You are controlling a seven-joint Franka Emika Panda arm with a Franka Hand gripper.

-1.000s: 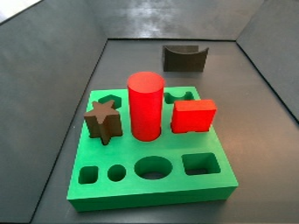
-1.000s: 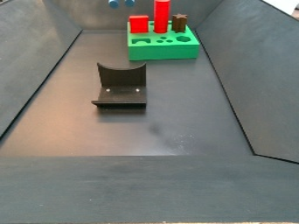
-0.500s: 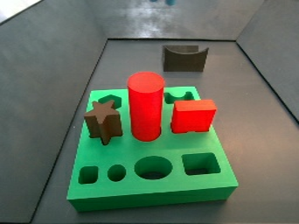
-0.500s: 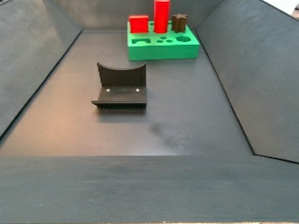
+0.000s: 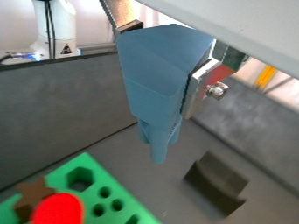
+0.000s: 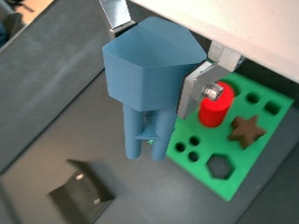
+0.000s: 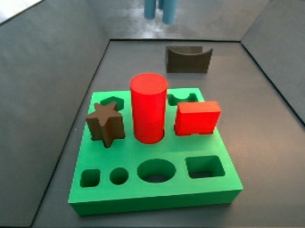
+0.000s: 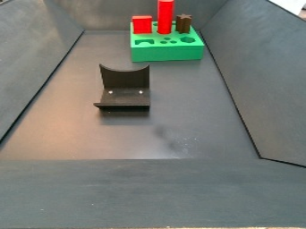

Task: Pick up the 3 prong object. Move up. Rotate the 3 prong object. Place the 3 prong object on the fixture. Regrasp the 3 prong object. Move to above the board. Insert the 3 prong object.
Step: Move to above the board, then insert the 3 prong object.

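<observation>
- Where a wrist view looks down past the gripper [image 5: 176,83], the 3 prong object [image 5: 158,83] fills the middle: a slate-blue piece, broad near the camera, narrowing to prongs that point at the floor. One silver finger [image 5: 201,86] lies flat against its side, so the pincer is clenched on the piece, high in the air. Below it, well apart, sit a corner of the green board [image 5: 100,188] with a red cylinder [image 5: 52,210], and the dark fixture [image 5: 219,182].
- Wrist view again: same grasp, finger plate [image 6: 197,87] pressed to the 3 prong object [image 6: 146,74], prongs hanging free above the dark floor. Board [image 6: 251,131] beyond it carries the red cylinder [image 6: 214,103] and a brown star block [image 6: 244,130]; fixture [image 6: 79,194] nearer the frame corner.
- Side view: only the blue prong tips [image 7: 160,9] show at the upper edge, above and in front of the fixture [image 7: 187,58]. Board [image 7: 149,183] in front holds cylinder [image 7: 148,107], star block [image 7: 105,122] and red cube [image 7: 198,118].
- Side view: fixture [image 8: 123,88] mid-floor, board [image 8: 167,49] at the far end; neither gripper nor piece appears.
</observation>
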